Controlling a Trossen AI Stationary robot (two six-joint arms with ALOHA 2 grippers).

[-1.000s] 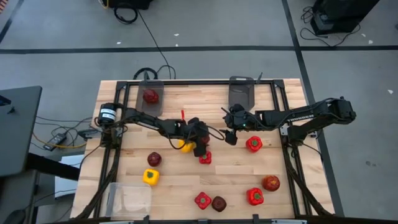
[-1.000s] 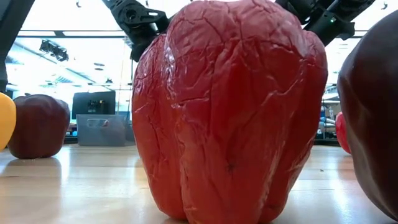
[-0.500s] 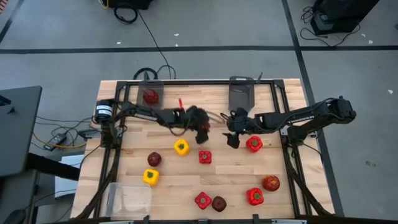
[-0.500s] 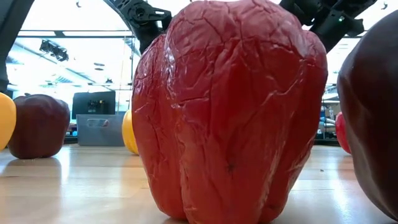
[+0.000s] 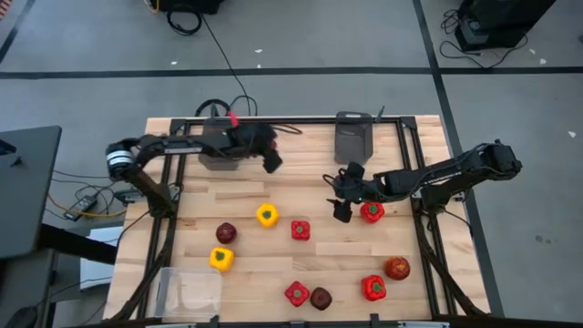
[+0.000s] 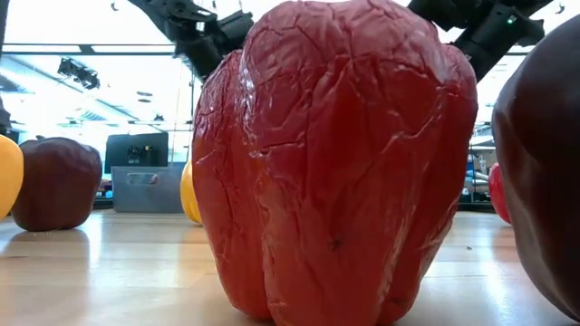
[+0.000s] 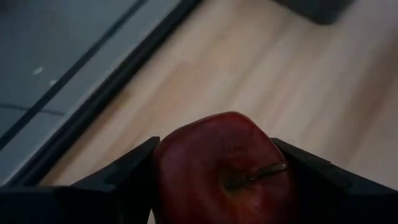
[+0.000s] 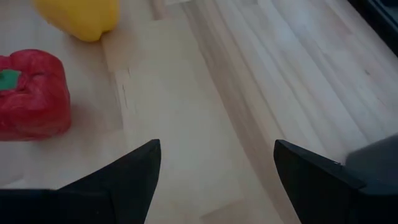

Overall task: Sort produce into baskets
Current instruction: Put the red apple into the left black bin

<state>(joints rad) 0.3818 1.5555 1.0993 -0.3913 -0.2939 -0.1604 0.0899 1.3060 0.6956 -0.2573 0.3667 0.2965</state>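
Left end effector (image 7: 217, 180): clamped on a dark red apple (image 7: 227, 165), arm stretched across the far bench (image 5: 301, 264) edge by the left grey bin (image 5: 219, 157)
Right end effector (image 8: 214, 180): fingers spread wide, empty, low beside a red bell pepper (image 5: 371, 212)

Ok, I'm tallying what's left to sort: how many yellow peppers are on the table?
2. One yellow pepper lies mid-table beside a red pepper; the second yellow pepper sits near the clear bin. Others may be hidden.
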